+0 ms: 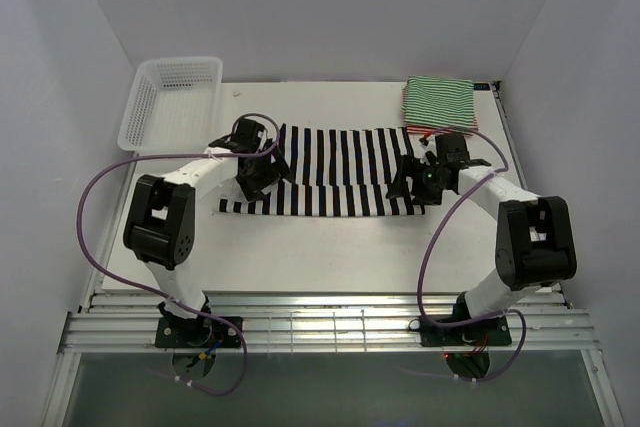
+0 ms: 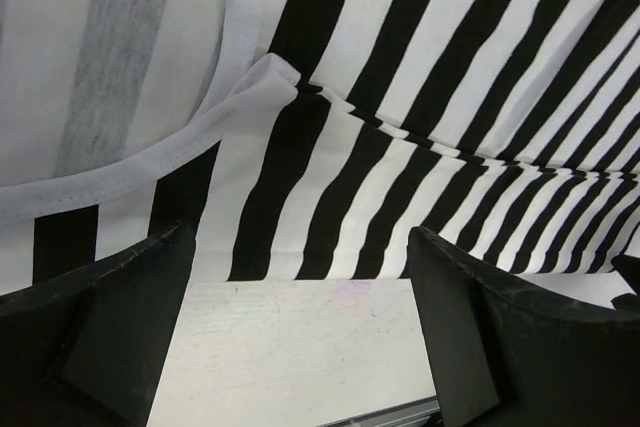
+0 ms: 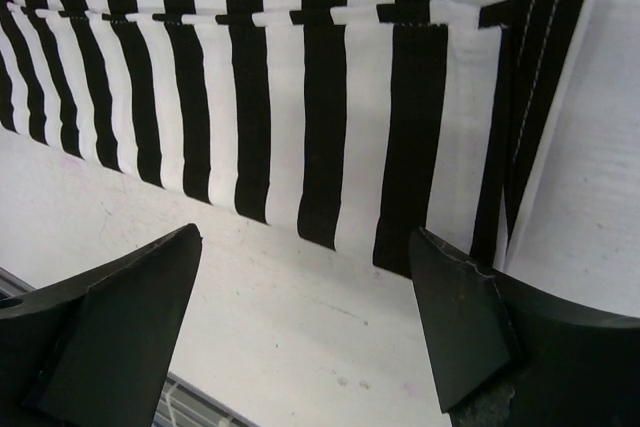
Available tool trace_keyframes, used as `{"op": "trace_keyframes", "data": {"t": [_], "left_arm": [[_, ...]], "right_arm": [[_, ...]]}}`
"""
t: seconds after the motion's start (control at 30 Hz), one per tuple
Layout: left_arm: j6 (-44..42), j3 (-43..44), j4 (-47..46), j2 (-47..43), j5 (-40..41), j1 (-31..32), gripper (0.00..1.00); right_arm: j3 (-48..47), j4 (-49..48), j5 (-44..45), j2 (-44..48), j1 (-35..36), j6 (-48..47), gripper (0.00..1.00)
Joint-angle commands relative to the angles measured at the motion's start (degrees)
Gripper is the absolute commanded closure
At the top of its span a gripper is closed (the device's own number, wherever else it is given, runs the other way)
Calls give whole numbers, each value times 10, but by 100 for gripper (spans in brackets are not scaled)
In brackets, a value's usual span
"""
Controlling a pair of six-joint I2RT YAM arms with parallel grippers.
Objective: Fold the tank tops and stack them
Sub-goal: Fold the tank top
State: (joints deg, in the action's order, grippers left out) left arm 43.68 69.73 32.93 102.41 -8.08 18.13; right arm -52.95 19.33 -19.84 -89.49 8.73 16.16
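I have the black-and-white tank top [image 1: 340,172] lying flat across the middle of the counter [image 1: 330,247]. It is soft knit with broad stripes running near to far, and it is doubled over lengthwise so that a narrower band lies along its near side. At its left end the left wrist camera shows a curved white binding; at its right end the right wrist camera shows a stitched hem. My left gripper [image 2: 300,297] hangs over the left end with its fingers spread and nothing between them, and my right gripper [image 3: 305,287] is spread the same way over the right end. The green-and-white top [image 1: 440,102] sits folded square in the far right corner, with a sliver of red stripe at its near edge. A white mesh basket [image 1: 135,112] stands at the far left. The counter is matte white and faintly scuffed, with pale walls on three sides. A band of counter shows between the garment's near edge and the metal rails [image 1: 330,322].
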Motion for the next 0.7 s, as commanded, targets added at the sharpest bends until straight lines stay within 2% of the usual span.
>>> {"op": "trace_keyframes", "data": {"t": [0.0,0.2,0.37,0.53,0.67], "left_arm": [[5,-21,-37,-5,2,0,2],[10,-83,-38,4,22,0,2],[22,-158,-47,-36,18,0,2],[41,-265,-51,-118,-8,5,2],[58,-309,-36,-196,-19,11,2]], "right_arm": [[0,-57,-16,-31,5,-22,10],[70,-62,33,-35,5,-16,10],[142,-66,27,19,5,4,10],[209,-47,28,106,5,13,10],[249,-11,12,178,6,22,10]]}}
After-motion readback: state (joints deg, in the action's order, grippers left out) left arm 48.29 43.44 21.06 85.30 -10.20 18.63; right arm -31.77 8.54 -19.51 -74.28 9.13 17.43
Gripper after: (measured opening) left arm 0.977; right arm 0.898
